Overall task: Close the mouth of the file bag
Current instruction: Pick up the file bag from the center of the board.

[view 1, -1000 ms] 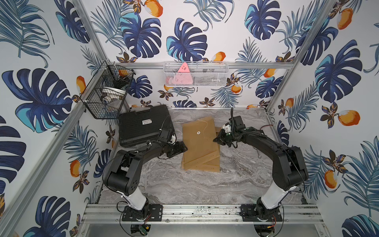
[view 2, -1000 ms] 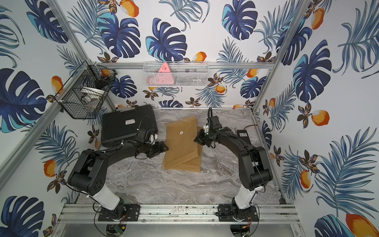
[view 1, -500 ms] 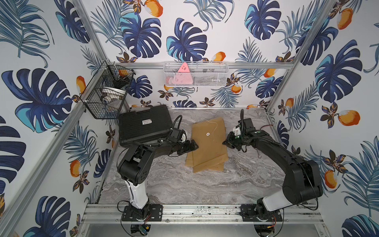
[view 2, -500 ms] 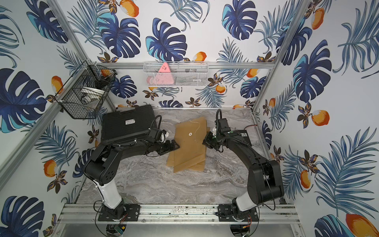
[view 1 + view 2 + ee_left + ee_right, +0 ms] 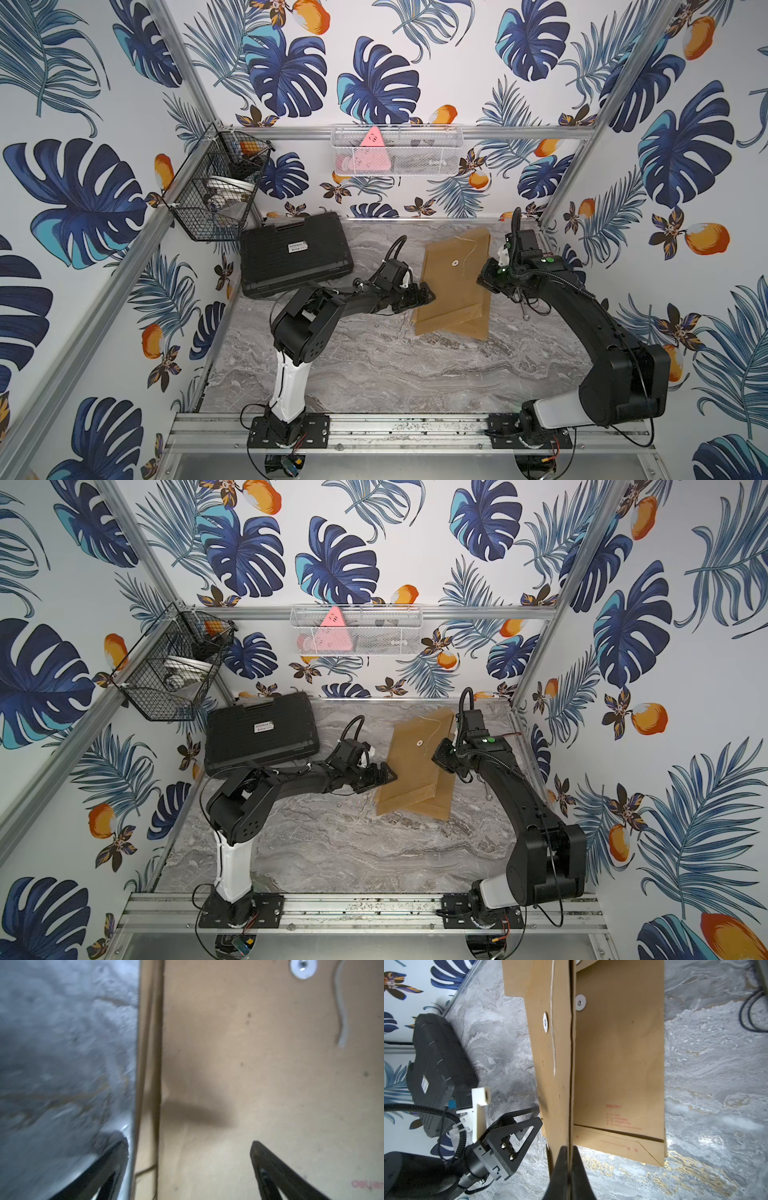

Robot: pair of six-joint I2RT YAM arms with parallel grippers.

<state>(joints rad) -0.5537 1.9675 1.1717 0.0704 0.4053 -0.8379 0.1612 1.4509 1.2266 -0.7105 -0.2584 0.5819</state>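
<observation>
In the left wrist view the bench (image 5: 62, 1043) is blurred, the file bag (image 5: 270, 1064) is cut off by the frame, and its red print (image 5: 366, 1184) cannot be read. The label (image 5: 297, 247) on the black case (image 5: 291, 274) is too small to be read.

Marble tbl (image 5: 374, 374) w/ blk case (image 5: 295, 257) & file bag (image 5: 451, 291) on it.

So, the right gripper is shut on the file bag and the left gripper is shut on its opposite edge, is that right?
Not quite. The left gripper is open, not shut on anything: the left wrist view shows its jaws wide apart at the edge of the file bag. The right gripper is shut on the bag, as you say.
</observation>
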